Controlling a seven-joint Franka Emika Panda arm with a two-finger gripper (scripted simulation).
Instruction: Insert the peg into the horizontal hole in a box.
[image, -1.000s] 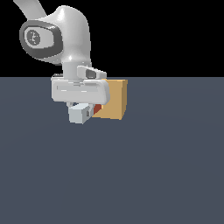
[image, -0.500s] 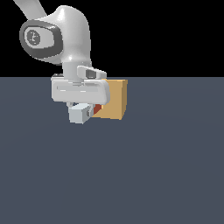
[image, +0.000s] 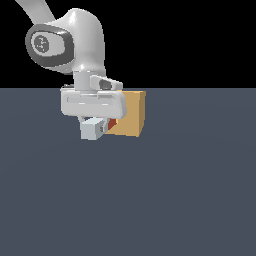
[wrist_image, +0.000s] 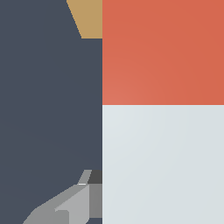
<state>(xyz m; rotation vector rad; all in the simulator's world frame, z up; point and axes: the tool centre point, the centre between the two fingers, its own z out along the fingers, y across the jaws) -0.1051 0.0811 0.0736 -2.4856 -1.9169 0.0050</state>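
Observation:
In the exterior view my gripper (image: 102, 128) is shut on the peg, which lies level just above the floor. Its white end (image: 92, 129) sticks out toward the exterior view's left. A bit of its red-orange half (image: 112, 124) shows against the near face of the tan box (image: 132, 113). The hole is hidden behind the peg and my hand. In the wrist view the peg fills the right half of the frame, with its red-orange half (wrist_image: 162, 52) and white half (wrist_image: 162, 162). A corner of the box (wrist_image: 89, 17) and one grey fingertip (wrist_image: 72, 205) also show there.
The dark grey floor (image: 150, 200) spreads flat around the box in the exterior view. The white arm (image: 75, 45) rises above the gripper. Nothing else shows.

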